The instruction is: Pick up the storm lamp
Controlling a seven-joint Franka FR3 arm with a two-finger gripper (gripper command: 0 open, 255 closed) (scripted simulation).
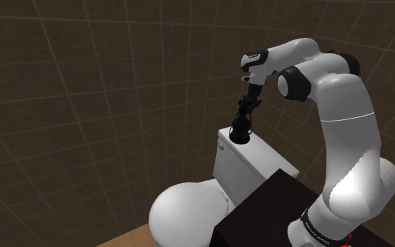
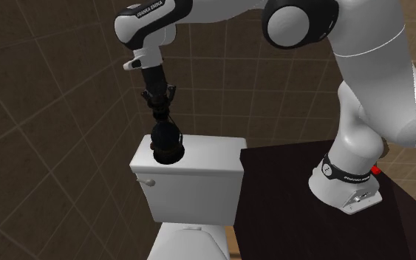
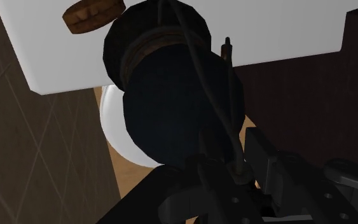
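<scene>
1. The step in hand looks like the grasp, with the lift not yet made. The dark, round-bodied storm lamp (image 2: 166, 140) appears to stand on the white toilet tank's flat lid (image 2: 213, 153).
2. The all-black two-finger hand (image 2: 160, 103) sits straight above the lamp, its fingers drawn narrow and seemingly closed on the lamp's top (a thin wire runs between them).
3. The next move calls for a straight lift, clear of the small brown disc (image 3: 93, 14) beside the base.

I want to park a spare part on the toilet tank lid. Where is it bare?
The white tank lid is bare from the black storm lamp across to the dark stand top. The lamp's end is crowded: the black gripper hangs over it, and a brown round disc lies beside the lamp.
</scene>
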